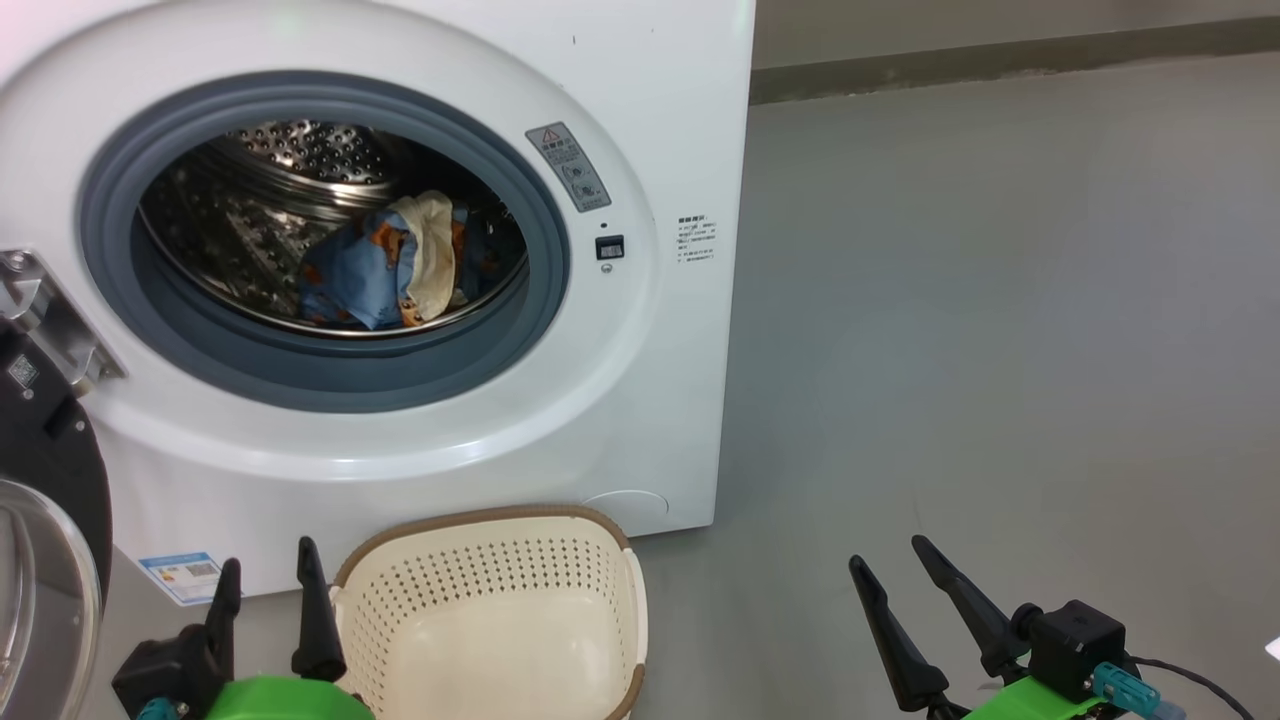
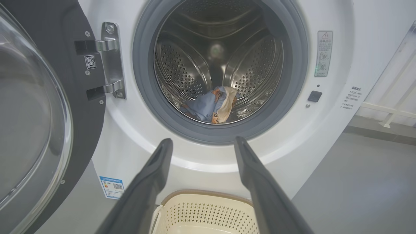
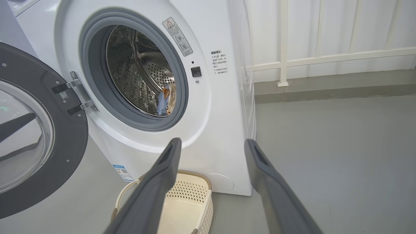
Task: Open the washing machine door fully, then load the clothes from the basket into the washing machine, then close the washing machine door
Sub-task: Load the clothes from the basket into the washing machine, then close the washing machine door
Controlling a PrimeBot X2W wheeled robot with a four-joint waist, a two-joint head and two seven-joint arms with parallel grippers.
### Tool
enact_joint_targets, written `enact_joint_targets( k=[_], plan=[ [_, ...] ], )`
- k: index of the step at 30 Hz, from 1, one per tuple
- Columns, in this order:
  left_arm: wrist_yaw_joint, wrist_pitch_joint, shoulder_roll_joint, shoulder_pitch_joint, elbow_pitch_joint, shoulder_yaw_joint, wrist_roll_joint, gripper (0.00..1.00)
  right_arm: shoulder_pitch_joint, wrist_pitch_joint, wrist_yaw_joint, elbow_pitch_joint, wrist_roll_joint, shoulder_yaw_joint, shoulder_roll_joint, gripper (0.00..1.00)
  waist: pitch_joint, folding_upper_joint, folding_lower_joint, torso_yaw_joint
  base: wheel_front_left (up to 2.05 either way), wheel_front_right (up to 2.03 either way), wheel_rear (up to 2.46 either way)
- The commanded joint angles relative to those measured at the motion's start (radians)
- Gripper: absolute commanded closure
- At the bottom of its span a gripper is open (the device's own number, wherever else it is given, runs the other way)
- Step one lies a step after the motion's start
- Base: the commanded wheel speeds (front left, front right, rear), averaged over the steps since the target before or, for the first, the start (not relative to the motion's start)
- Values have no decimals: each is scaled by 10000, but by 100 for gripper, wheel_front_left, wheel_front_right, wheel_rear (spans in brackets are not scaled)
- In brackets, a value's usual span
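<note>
Head view: left end effector (image 1: 268,555) and right end effector (image 1: 887,552) spread, empty before the washing machine (image 1: 640,100), clothes (image 1: 385,265) inside it, basket (image 1: 480,520) at its foot, washing machine door (image 1: 60,470) hanging open on its left, rigid, probably heavy, glossy-slick; push its free outer edge.

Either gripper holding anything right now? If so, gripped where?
Nothing is held. The left gripper and right gripper are both open and empty; the clothes lie inside the washing machine drum.
</note>
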Motion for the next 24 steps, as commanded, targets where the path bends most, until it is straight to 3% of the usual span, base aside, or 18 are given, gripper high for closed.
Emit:
enact_joint_targets(
  k=[1, 9, 24],
  plan=[
    [3, -64, 164, -23, -313, 288, 98, 0, 38, -49, 16, -218, -67, 214, -69, 0, -79, 0, 0, 1, 0, 0, 0],
    [-201, -64, 164, 398, -334, 337, 293, 0, 239, -49, 16, -318, -181, -44, -104, 0, -433, 0, 0, 9, 0, 0, 0],
    [-192, -64, 164, 945, -612, 357, 264, 0, 700, -49, 16, -413, -275, -470, -133, 0, -835, 0, 0, -102, 0, 0, 0]
  ],
)
